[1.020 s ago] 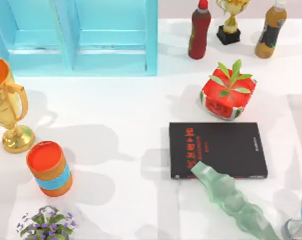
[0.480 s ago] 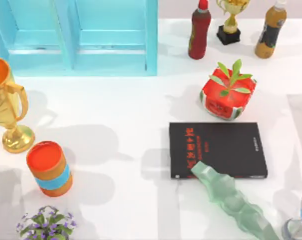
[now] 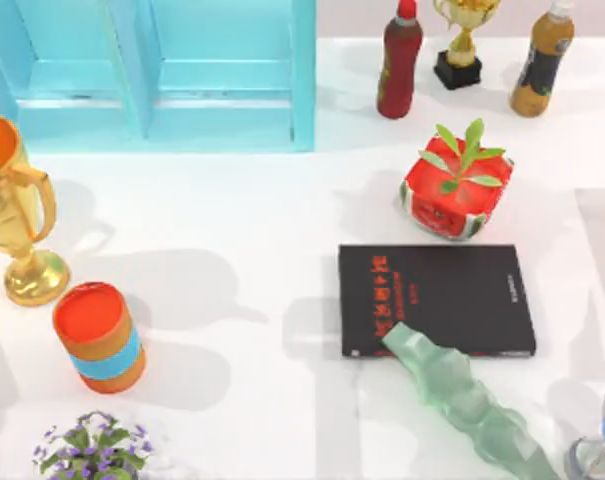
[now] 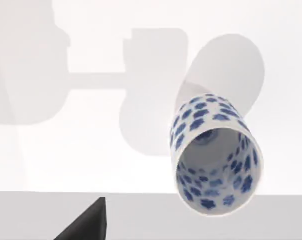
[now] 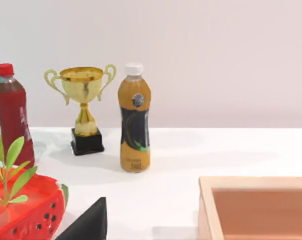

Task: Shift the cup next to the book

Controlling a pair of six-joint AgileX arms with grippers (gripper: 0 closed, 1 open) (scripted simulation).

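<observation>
Cup: you've got the cup (image 4: 215,155) in the L wrist cam. White w/ blue blotches, no handle, sitting on bare white desk (image 4: 91,150), open mouth toward the cam, nothing inside, its shadow on the desk beyond it.
Cup vs book: you can't place one against the other from these views.
Book: the book (image 3: 437,298) lies flat, right of desk centre in your top cam, black cover, red lettering toward its left half, thin dark edge with some red along the near side.
On the book: pale green glassy piece (image 3: 467,400) overlaps the book's near-left corner and runs diagonally off toward the near-right.
Behind the book: red watermelon-style pot (image 3: 454,195) w/ green leaves, just beside the far edge, not touching.
Left pincer: dark tip (image 4: 88,222) at the frame edge of your L wrist cam, apart from the cup; spread or pressed together, can't tell.
Right pincer: dark tip (image 5: 88,220) in your R wrist cam, near the pot; state can't tell either.
Back right: red bottle (image 3: 399,65), small gold trophy (image 3: 462,40) on a black base, brown bottle (image 3: 542,65), in a row.
Back left: light-blue cabinet (image 3: 152,70).
Left side: big gold trophy (image 3: 17,215), orange cylinder (image 3: 100,337) w/ light-blue band near it, purple-flower plant (image 3: 92,448) at the near edge.
R wrist cam extra: wooden box (image 5: 255,207), open top.
</observation>
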